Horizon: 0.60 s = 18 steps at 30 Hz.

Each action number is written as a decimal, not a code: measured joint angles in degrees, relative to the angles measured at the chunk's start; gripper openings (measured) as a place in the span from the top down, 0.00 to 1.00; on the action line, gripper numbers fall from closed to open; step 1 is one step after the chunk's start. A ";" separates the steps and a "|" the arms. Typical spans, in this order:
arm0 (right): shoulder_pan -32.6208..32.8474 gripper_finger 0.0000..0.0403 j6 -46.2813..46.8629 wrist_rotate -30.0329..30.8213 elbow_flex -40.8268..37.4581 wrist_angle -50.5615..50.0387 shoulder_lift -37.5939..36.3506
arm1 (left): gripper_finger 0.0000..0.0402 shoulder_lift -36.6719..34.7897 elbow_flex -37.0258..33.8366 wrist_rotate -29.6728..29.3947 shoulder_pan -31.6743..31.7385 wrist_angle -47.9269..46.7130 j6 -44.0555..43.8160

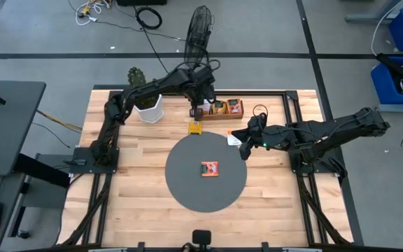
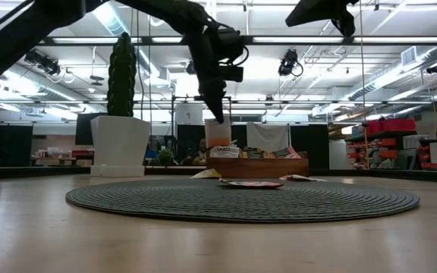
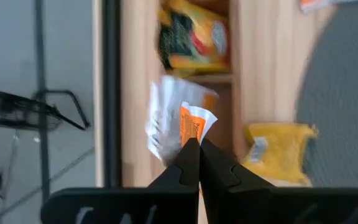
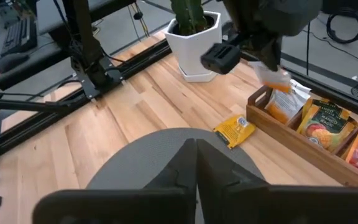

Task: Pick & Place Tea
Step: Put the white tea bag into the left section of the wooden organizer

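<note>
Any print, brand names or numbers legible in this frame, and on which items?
Nothing reads clearly.
White-and-orange sachet pinched in the left tool: dark lettering on its orange band, blurred.
Sachets in the wooden tray: printed labels, too small to read.
Yellow sachet on the table: a small label, illegible.
Sachet on the round mat: too small.

The counter [image 1: 131, 203] is pale wood planks. A dark round mat [image 1: 187, 189] lies at its middle, below and between the two tools, with one orange sachet [image 1: 209, 169] on it. A white pot with a cactus [image 1: 147, 106] stands beside the left tool [image 1: 196, 112], a brown wooden tray [image 1: 224, 114] lies just under that tool, and a yellow sachet [image 1: 195, 127] lies near it at the mat's edge.
</note>
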 joint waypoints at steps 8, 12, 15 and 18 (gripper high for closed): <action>-0.04 0.99 1.28 0.02 0.00 0.11 0.02 | 1.00 2.57 0.01 0.23 -0.20 2.43 1.25; -0.26 0.99 1.68 0.01 0.00 0.17 0.04 | 1.00 3.75 0.01 0.64 -0.26 1.92 1.84; -0.52 0.99 2.21 0.00 0.00 0.35 0.04 | 1.00 4.12 0.01 0.98 -0.26 2.42 2.10; -0.68 0.99 2.56 0.00 0.00 0.41 0.04 | 1.00 4.13 0.01 2.13 -0.27 3.25 2.94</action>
